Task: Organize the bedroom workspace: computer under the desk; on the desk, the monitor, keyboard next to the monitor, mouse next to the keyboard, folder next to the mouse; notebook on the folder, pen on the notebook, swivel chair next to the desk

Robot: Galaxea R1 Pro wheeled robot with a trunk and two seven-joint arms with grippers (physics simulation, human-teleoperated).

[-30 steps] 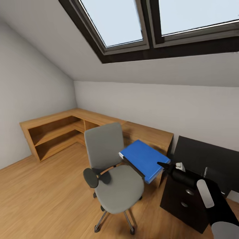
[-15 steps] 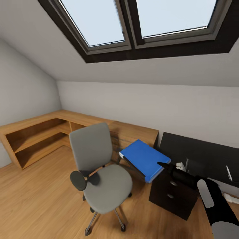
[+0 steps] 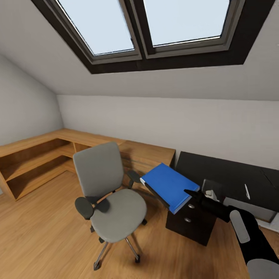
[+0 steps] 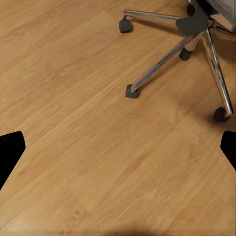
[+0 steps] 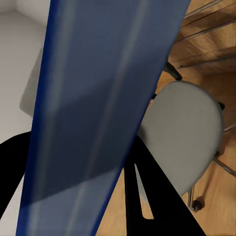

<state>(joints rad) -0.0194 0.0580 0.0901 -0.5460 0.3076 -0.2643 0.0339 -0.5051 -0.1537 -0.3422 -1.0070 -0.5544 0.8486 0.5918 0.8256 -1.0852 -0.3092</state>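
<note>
The right gripper [image 3: 190, 193] is clamped on the blue folder [image 3: 169, 185], holding it in the air between the grey swivel chair [image 3: 110, 197] at its 9 o'clock and the black desk [image 3: 224, 174] at its 3 o'clock. The left gripper [image 4: 118, 147] hangs wide apart and unladen above the wooden floor [image 4: 88, 147] beside the chair's chrome base [image 4: 196, 54].

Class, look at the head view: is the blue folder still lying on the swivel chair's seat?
No, the right hand holds the folder in the air beside the swivel chair.

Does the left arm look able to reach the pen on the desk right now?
Probably not: the pen lies on the far right of the desk, while the left gripper points at the floor by the swivel chair.
</note>
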